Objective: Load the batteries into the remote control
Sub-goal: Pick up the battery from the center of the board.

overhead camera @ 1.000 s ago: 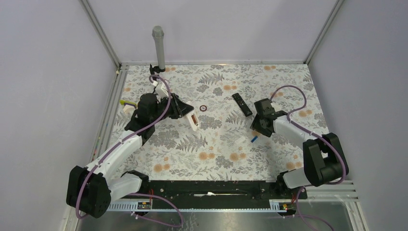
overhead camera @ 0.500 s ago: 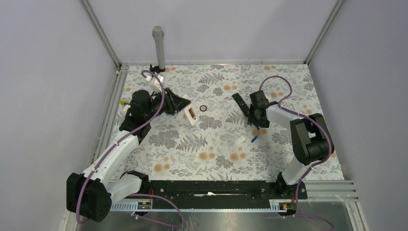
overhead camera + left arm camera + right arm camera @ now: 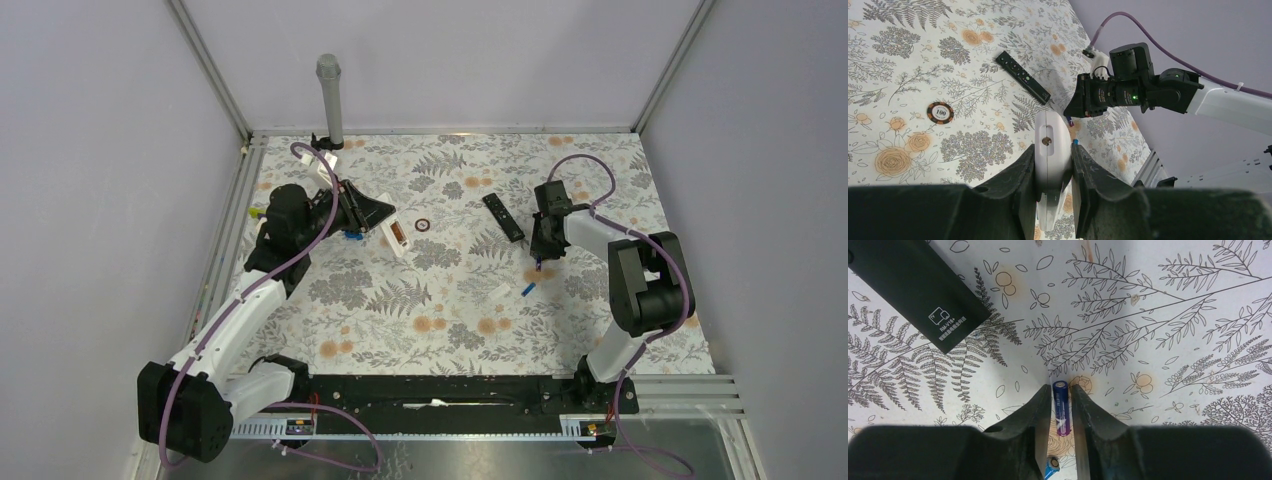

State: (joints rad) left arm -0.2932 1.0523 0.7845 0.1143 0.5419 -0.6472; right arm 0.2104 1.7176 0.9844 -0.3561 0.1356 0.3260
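- The right gripper (image 3: 1060, 388) is closing on a battery (image 3: 1060, 412), with a finger on each side but not yet tight. I can't tell if it's lifted off the table (image 3: 450, 310) or just between the fingers where it lies.
- The battery's long axis runs the same way the fingers point, so its tip pokes out just past the fingertips. It's a slim little cylinder, blue at the far end and purple toward the wrist.
- It needs to go to the white remote (image 3: 398, 236), which the left gripper (image 3: 372, 214) is grasping across the table. That's well apart from the battery, off to the right arm's left.
- In the left wrist view the remote is squeezed by its sides and sticks out lengthwise toward the right arm. From above, its battery bay looks open and face up, brownish inside.
- My guess is the fiddly bit will be turning the battery to lie along the bay instead of end-on. The right arm is just about to grip it, so it's the one to carry it.
- A second battery (image 3: 528, 289), blue, lies loose on the table close to the right gripper.
- The black remote (image 3: 503, 216) lies flat just beside that gripper, and a poker chip (image 3: 423, 224) sits between the arms. Nothing is touching either one.
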